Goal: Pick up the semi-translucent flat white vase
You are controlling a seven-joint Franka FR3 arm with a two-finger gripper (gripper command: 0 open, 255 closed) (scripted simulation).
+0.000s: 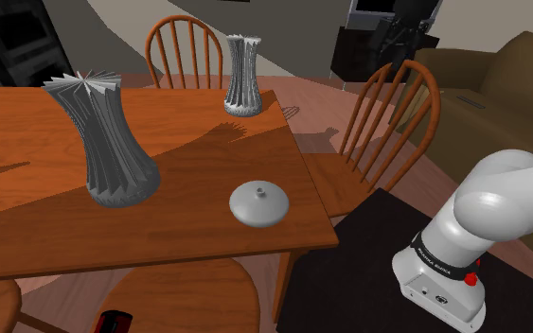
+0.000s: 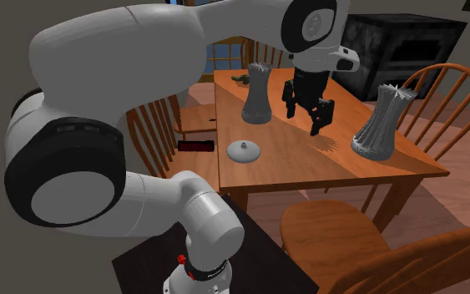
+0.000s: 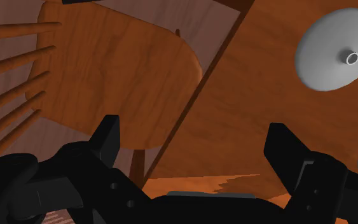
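The flat vase (image 1: 257,203) is a pale grey-white disc with a short narrow neck. It sits on the wooden table (image 1: 198,170) near the corner closest to the stand. It also appears in the second exterior view (image 2: 243,151) and off to the side of the fingers in the wrist view (image 3: 333,51). My black gripper (image 2: 306,117) hangs above the table, to the second exterior view's right of the flat vase and well clear of it. The gripper (image 3: 194,127) is open with nothing between its fingers, looking down over the table edge.
Two tall ribbed grey vases stand on the table, one large (image 1: 108,142) (image 2: 379,124), one at the far edge (image 1: 242,76) (image 2: 256,93). Wooden chairs (image 1: 387,113) (image 3: 120,76) ring the table. A dark red-black object (image 2: 196,147) lies on a chair seat.
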